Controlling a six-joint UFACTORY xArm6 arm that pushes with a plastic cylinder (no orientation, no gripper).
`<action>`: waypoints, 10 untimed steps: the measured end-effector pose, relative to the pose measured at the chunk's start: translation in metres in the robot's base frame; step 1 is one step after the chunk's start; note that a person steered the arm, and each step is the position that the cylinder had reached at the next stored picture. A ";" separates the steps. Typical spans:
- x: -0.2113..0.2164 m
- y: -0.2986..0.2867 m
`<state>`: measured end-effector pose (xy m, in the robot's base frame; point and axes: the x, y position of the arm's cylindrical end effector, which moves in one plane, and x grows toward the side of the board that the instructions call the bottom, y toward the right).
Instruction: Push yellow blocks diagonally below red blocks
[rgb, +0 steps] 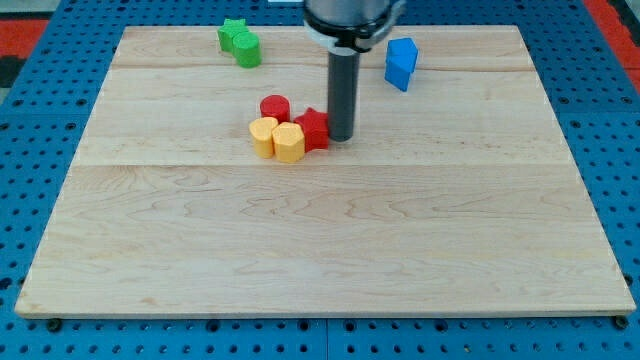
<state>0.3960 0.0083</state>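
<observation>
A red cylinder (275, 107) and a red block (313, 128) sit near the board's middle, above centre. Two yellow blocks lie just below them: one yellow block (263, 137) on the left, touching the red cylinder's lower side, and a yellow hexagonal block (289, 143) on the right, touching the red block's left side. The four form one tight cluster. My tip (341, 137) stands on the board right beside the red block's right side, touching or nearly touching it.
A green block (240, 43) lies near the board's top edge, left of centre. A blue block (401, 62) lies at the top right of centre. The wooden board (320, 250) rests on a blue perforated table.
</observation>
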 end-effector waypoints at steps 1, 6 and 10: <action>-0.014 -0.018; 0.024 -0.041; 0.015 -0.167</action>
<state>0.4114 -0.1589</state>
